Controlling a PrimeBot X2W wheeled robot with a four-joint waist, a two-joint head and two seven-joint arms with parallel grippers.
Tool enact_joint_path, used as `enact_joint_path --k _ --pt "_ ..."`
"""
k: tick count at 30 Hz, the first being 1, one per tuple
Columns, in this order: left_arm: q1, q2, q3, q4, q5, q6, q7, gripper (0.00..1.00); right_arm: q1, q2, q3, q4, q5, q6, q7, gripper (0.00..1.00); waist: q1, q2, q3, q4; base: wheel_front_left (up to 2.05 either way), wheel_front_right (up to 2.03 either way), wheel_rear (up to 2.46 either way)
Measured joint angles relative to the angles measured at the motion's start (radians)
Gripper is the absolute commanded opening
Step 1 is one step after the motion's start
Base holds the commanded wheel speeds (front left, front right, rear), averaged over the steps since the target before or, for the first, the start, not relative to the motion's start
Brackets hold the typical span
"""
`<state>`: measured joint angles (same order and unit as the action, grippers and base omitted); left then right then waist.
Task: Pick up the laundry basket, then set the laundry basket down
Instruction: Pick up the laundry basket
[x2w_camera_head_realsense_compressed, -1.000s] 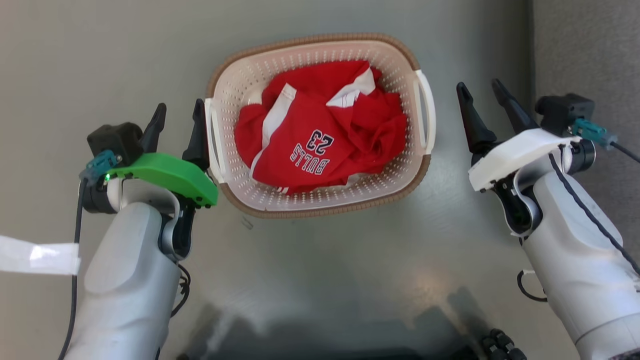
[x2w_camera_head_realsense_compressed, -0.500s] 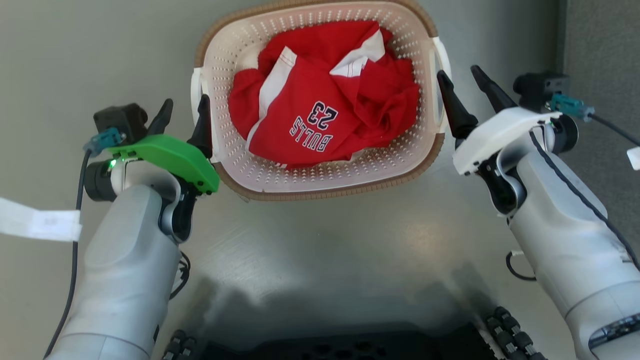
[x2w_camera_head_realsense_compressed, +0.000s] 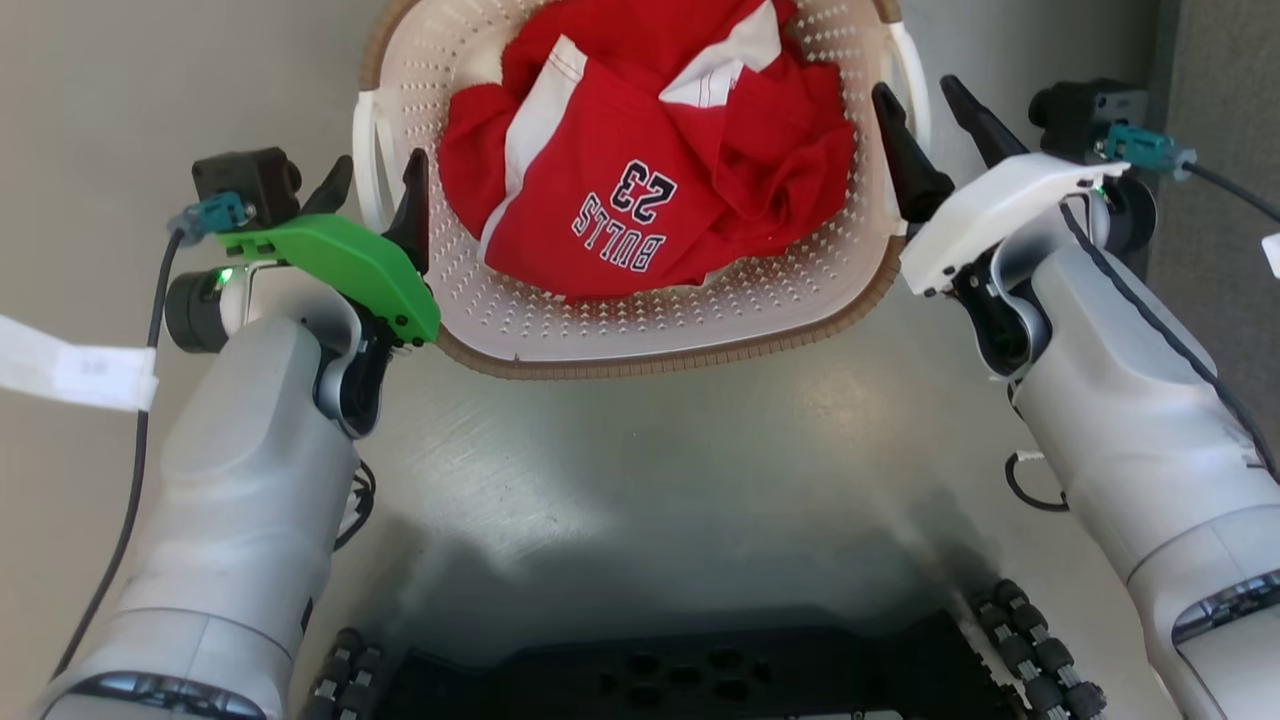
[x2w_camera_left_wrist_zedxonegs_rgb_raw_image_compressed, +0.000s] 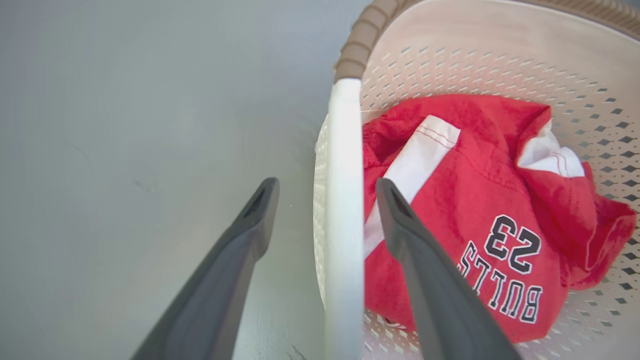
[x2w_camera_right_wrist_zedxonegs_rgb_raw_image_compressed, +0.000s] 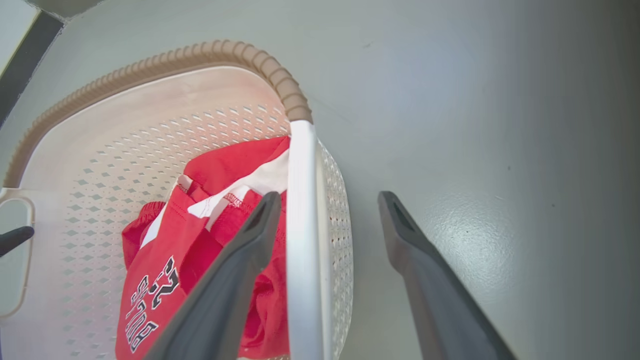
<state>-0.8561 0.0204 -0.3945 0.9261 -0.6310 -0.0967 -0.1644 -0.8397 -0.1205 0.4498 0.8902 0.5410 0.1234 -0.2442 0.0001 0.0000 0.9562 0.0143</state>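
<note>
The laundry basket (x2w_camera_head_realsense_compressed: 650, 355), cream with perforated walls and a brown rim, stands on the grey floor with a red jersey (x2w_camera_head_realsense_compressed: 650, 180) in it. My left gripper (x2w_camera_head_realsense_compressed: 380, 160) is open and straddles the white left handle (x2w_camera_left_wrist_zedxonegs_rgb_raw_image_compressed: 342, 200), one finger outside the basket and one inside by the jersey. My right gripper (x2w_camera_head_realsense_compressed: 912, 87) is open too and straddles the white right handle (x2w_camera_right_wrist_zedxonegs_rgb_raw_image_compressed: 300, 225) the same way. In the wrist views each handle bar lies between the fingers with a gap on both sides. The basket's far end is cut off at the top of the head view.
A white tape strip (x2w_camera_head_realsense_compressed: 75, 365) hangs on my left arm's cable at the left. My dark base with its rollers (x2w_camera_head_realsense_compressed: 680, 680) fills the near edge. A darker grey surface (x2w_camera_head_realsense_compressed: 1220, 150) borders the floor at the right.
The head camera has tilted, shifting the picture. My right gripper closed in from beside the basket onto its right handle. My left gripper's inner finger crossed over the left handle into the basket.
</note>
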Motion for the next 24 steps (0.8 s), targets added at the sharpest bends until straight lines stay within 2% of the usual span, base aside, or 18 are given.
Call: enact_joint_path --k 6,8,9,11,12,13,14,24 --pt "-0.030 0.000 -0.018 0.039 -0.021 0.000 0.011 1.00 -0.031 0.005 0.024 0.035 0.021 0.000 0.000 1.00 0.0000 0.0000 0.033 -0.001 0.00 0.00 0.00" --pt "-0.032 -0.001 -0.026 0.047 -0.026 -0.002 0.009 1.00 -0.035 0.009 0.036 0.045 0.026 0.000 0.000 0.88 0.0000 0.0000 0.038 -0.001 0.00 0.00 0.00" --pt "-0.033 -0.001 -0.027 0.054 -0.027 -0.006 0.009 1.00 -0.035 0.012 0.042 0.051 0.029 0.000 0.000 0.88 0.0000 0.0000 0.040 0.000 0.00 0.00 0.00" --pt "-0.038 -0.001 -0.030 0.065 -0.036 -0.007 0.008 1.00 -0.037 0.017 0.049 0.060 0.034 0.000 0.000 0.74 0.0000 0.0000 0.041 0.000 0.00 0.00 0.00" --pt "-0.046 -0.001 -0.034 0.070 -0.040 -0.008 0.005 0.88 -0.043 0.020 0.056 0.066 0.044 0.000 0.000 0.57 0.0000 0.0000 0.042 0.000 0.00 0.00 0.00" --pt "-0.050 -0.001 -0.037 0.071 -0.042 -0.008 0.005 0.19 -0.049 0.020 0.059 0.071 0.051 0.000 0.000 0.21 0.0000 0.0000 0.042 0.000 0.00 0.00 0.00" --pt "-0.052 -0.004 -0.043 0.071 -0.044 -0.011 0.004 0.00 -0.054 0.022 0.066 0.074 0.054 0.001 0.000 0.00 0.0000 0.0000 0.042 0.001 0.00 0.00 0.00" --pt "-0.072 -0.012 -0.078 0.100 -0.059 -0.015 -0.014 0.00 -0.075 0.027 0.098 0.105 0.077 0.000 0.000 0.00 0.0000 0.0000 0.035 0.001 0.00 0.00 0.00"
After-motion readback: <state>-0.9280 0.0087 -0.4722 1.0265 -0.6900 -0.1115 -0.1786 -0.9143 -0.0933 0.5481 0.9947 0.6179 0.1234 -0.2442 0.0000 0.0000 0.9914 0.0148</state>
